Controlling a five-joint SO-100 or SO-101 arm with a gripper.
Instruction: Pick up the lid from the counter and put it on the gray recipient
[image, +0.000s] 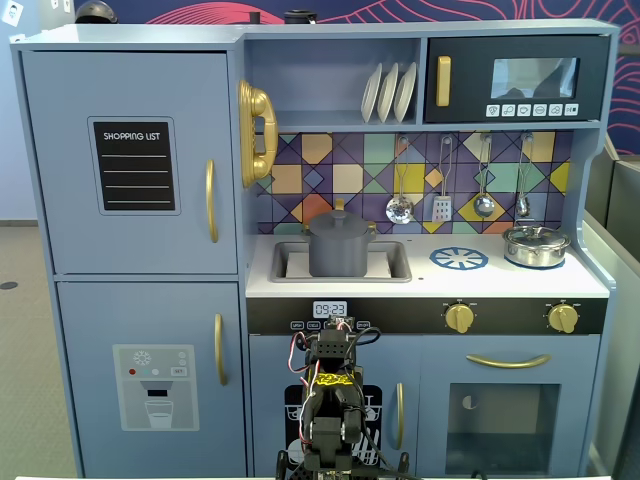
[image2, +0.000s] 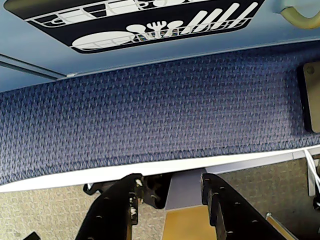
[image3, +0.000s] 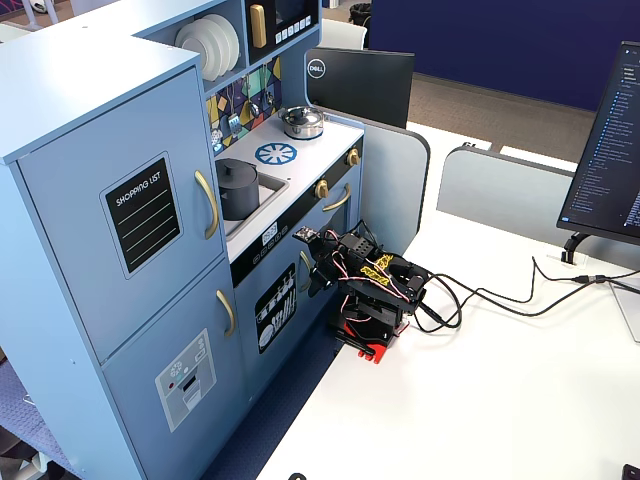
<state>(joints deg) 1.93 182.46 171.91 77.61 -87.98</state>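
The matte dark-gray pot (image: 338, 252) stands in the sink of the toy kitchen; it also shows in the other fixed view (image3: 237, 190). The flat dark-gray lid (image: 338, 221) with its small knob rests on top of this pot, and its top shows from the side too (image3: 235, 165). My arm is folded low on the white table in front of the kitchen, far below the counter. My gripper (image2: 170, 180) hangs over the table's edge, with its jaws apart and nothing between them. In a fixed view it (image3: 318, 272) sits close to the dishwasher door.
A shiny silver lidded pot (image: 536, 245) stands at the counter's right, next to the blue-and-white burner mark (image: 459, 259). Utensils hang on the backsplash above. Blue carpet (image2: 150, 110) lies between the table and the kitchen. Cables (image3: 500, 295) and a monitor are on the table.
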